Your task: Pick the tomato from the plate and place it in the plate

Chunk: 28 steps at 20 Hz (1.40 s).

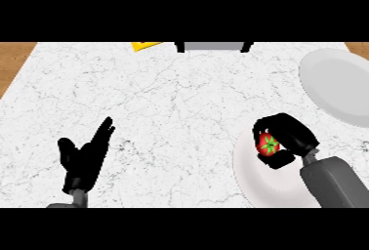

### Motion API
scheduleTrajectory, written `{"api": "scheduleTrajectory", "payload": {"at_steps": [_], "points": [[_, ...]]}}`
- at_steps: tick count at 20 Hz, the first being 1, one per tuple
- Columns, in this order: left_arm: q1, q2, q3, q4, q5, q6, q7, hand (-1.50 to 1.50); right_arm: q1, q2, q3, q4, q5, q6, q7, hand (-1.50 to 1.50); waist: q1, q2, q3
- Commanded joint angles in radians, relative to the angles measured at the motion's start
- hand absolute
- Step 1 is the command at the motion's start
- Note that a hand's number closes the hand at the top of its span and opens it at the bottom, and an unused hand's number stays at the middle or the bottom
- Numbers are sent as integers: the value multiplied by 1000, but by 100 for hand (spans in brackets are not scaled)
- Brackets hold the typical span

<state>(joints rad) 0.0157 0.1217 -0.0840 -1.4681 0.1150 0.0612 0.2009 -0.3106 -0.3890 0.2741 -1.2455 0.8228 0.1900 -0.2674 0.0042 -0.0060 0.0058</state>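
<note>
Two round white plates lay on the marbled counter; the right hand, fingers curled round the small red tomato, hovered over the near plate. Next came carrying it to the far plate. The left hand rested open.

Near plate: round white plate at the white marbled counter's near right corner.
Far plate: second round white plate at the right edge, behind the first, apart from it.
Tomato: red tomato with green stem above the near plate's far rim, inside the right hand.
Left hand: black left hand near the near edge, left of the plates.
Far edge: yellow wedge left of a grey block.
</note>
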Motion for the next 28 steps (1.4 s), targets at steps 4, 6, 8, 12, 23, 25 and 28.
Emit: {"api": "scheduleTrajectory", "payload": {"at_steps": [4,6,8,12,23,25,28], "points": [[6,-2,13,62,-3,-20,-14,0,85,42,-67,-148,8,-77,96,150,-15,4,-7],[15,-11,-3,-23,10,1,81,0,135,127,-36,-193,67,-127,265,150,-17,1,-7],[19,-3,20,14,-2,13,39,0,238,115,-48,-313,77,-121,360,150,-39,-3,-8],[18,-1,28,15,-2,10,24,0,278,213,-51,-506,100,-306,362,150,-35,-1,-7],[28,-14,0,-39,9,-15,84,0,321,241,-341,-657,-117,-382,421,150,-8,6,-5],[1,-30,19,42,-7,1,17,0,286,248,-389,-643,-193,-368,434,150,-8,8,-5],[42,-15,5,-55,10,-22,70,0,229,217,-498,-575,-332,-361,384,150,0,6,-5]]}}
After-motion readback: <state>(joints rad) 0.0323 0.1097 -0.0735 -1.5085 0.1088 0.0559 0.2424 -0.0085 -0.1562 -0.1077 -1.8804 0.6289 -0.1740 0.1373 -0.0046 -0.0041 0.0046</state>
